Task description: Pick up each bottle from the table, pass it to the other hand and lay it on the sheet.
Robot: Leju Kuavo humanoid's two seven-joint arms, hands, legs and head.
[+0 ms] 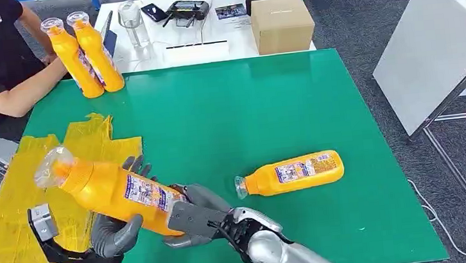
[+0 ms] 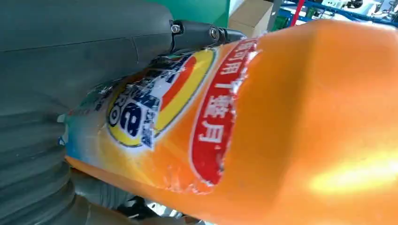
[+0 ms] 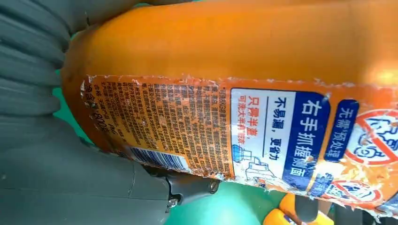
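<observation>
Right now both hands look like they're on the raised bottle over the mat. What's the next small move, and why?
Probably let the right hand release the bottle. The left hand already cups it from beneath, its capped end points toward the yellow sheet, and both wrist views show a hand pressed against its body. How firm the left hand's hold is cannot be told, so loosen slowly.

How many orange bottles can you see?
4: one held bottle in both hands, one lying bottle on the green mat, two standing bottles by the person.
</observation>
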